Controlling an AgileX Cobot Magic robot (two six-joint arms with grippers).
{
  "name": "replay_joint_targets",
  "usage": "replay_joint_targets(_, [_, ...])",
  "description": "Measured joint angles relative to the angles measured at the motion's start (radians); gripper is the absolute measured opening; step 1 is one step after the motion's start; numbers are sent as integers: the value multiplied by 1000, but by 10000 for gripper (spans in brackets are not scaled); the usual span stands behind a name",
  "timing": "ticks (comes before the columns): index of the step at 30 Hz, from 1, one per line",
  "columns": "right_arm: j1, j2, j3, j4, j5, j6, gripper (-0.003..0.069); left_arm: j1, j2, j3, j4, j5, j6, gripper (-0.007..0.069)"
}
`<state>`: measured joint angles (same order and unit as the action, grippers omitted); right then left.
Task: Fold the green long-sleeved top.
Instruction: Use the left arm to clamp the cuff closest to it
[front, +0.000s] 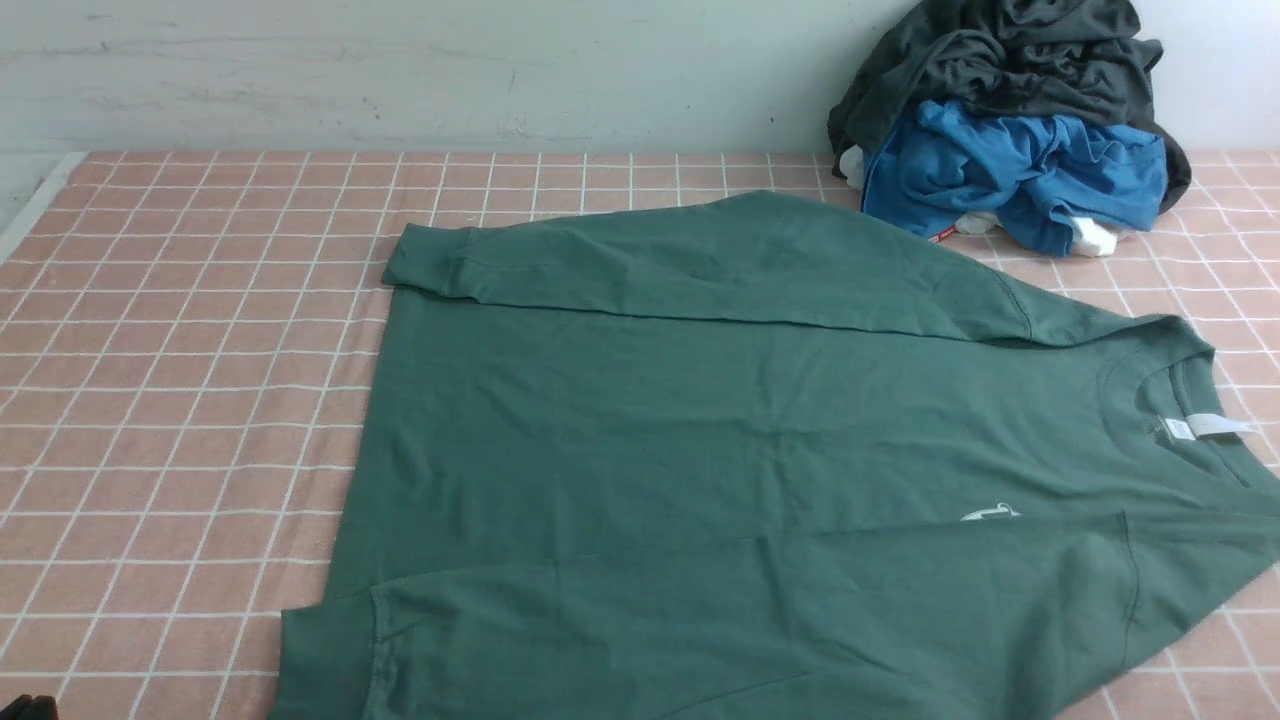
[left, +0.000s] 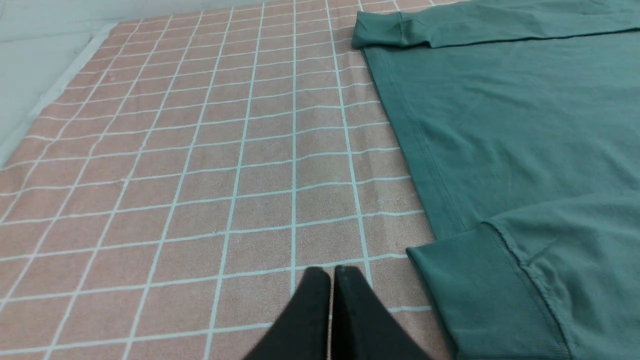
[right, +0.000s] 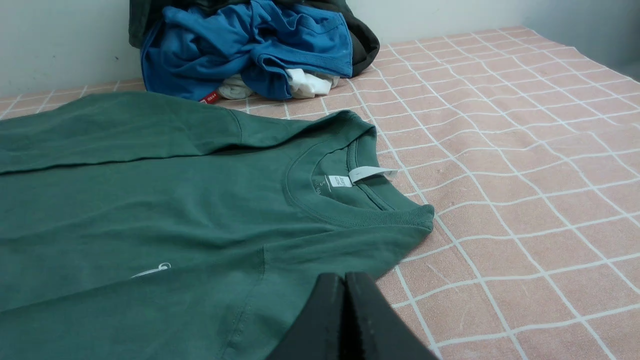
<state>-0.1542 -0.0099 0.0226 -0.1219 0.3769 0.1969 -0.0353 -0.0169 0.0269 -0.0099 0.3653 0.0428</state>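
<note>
The green top (front: 700, 420) is lying flat on the pink checked cloth (front: 180, 380), both sleeves folded across its body. The left gripper (left: 332, 272) is hanging near a cuff (left: 480, 290), the right gripper (right: 345, 277) near a shoulder (right: 350, 247) — both clenched, empty.

Left of the green long-sleeved top (front: 750, 420) the checked tablecloth (front: 180, 400) lies bare all the way back to the wall (front: 400, 70), leaving wide room to pass. In the far right corner 2 bundled garments, a blue garment (front: 1010, 170) under a dark garment (front: 1000, 50), are heaped against the wall, just beyond the top's far sleeve.
</note>
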Motion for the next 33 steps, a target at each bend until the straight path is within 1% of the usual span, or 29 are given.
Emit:
replay_joint_targets(28, [0, 0, 0, 0, 0, 0, -14, 0, 0, 0, 1, -2, 0, -7])
replay_joint_targets(31, [0, 0, 1, 0, -20, 0, -14, 0, 0, 0, 1, -10, 0, -7])
replay_joint_targets(33, [0, 0, 4, 0, -74, 0, -14, 0, 0, 1, 1, -61, 0, -7])
